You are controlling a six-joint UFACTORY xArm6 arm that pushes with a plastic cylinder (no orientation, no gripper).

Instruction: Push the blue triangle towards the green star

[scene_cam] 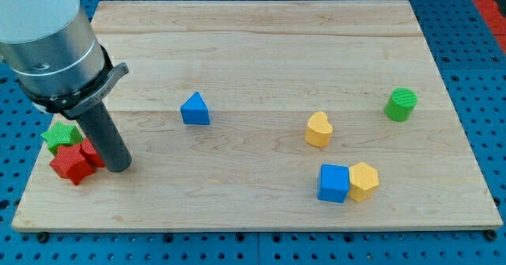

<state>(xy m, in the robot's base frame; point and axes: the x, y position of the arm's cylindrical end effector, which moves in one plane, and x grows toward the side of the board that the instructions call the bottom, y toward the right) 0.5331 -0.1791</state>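
Note:
The blue triangle [194, 109] lies on the wooden board [261, 51], left of centre. The green star [60, 136] sits near the board's left edge, partly hidden by the red star. My tip [118, 167] rests on the board just right of the red blocks, below and right of the green star, and well to the left of and below the blue triangle.
A red star [71, 164] and another red block [91, 153] touch each other below the green star. A yellow heart [318, 130], a green cylinder [401, 104], a blue cube [334, 183] and a yellow hexagon [364, 180] lie at the view's right.

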